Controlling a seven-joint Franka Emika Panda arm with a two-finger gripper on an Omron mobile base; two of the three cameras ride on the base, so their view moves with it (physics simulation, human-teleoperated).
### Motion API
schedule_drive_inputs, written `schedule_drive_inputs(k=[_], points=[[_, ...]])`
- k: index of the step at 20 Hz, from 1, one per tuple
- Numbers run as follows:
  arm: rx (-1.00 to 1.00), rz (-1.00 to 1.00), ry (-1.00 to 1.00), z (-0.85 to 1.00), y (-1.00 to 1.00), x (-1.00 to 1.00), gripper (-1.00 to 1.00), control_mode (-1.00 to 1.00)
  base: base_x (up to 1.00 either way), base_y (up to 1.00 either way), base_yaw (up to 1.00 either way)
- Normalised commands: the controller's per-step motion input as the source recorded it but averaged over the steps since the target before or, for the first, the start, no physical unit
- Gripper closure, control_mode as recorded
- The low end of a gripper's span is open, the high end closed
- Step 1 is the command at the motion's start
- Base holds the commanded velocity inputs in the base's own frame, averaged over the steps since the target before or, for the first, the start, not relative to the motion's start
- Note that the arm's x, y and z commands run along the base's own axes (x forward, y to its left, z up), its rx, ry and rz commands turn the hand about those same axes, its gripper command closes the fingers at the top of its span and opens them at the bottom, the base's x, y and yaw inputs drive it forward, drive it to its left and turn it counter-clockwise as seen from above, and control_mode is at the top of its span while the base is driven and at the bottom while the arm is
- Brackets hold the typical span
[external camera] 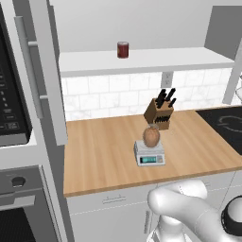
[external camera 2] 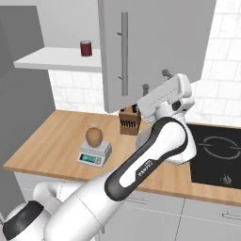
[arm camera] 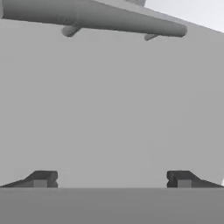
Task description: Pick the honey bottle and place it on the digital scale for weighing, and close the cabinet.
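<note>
The amber honey bottle (external camera: 151,137) (external camera 2: 94,135) stands upright on the light grey digital scale (external camera: 149,154) (external camera 2: 94,154) in the middle of the wooden counter. The upper cabinet is open. Its left door (external camera: 47,71) swings out at the left, and its right door (external camera 2: 160,47) with a long bar handle (external camera 2: 124,52) hangs over the counter. My gripper (external camera 2: 156,81) (arm camera: 111,179) is open and holds nothing. It faces the flat front of the right door at close range, with the bar handle (arm camera: 96,19) running across the top of the hand view.
A dark red jar (external camera: 123,49) (external camera 2: 85,48) stands on the white cabinet shelf (external camera: 142,61). A brown knife block (external camera: 158,113) (external camera 2: 129,123) sits behind the scale. A black cooktop (external camera: 227,125) (external camera 2: 216,150) lies to the right, and a microwave (external camera: 12,94) and oven (external camera: 19,203) are at the left.
</note>
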Motion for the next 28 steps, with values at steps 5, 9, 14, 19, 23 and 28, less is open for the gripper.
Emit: schedule_drive_inputs(k=[5, 9, 14, 19, 23, 28], points=[[-0.23, -0.56, 0.34, 0.09, 0.67, 0.84, -1.00, -1.00, 0.00, 0.00, 0.00], [-0.20, -0.44, 0.19, 0.00, 0.77, 0.96, -1.00, -1.00, 0.00, 0.00, 0.00], [-0.09, -0.14, 0.08, 0.00, 0.46, 0.65, -1.00, -1.00, 0.00, 0.00, 0.00], [-0.07, 0.00, 0.10, 0.00, 0.24, 0.54, -1.00, -1.00, 0.00, 0.00, 0.00], [-0.05, 0.00, 0.03, 0.00, 0.18, 0.48, -1.00, -1.00, 0.00, 0.00, 0.00], [-0.04, 0.00, 0.00, -0.03, 0.18, 0.51, -1.00, -1.00, 0.00, 0.00, 0.00]])
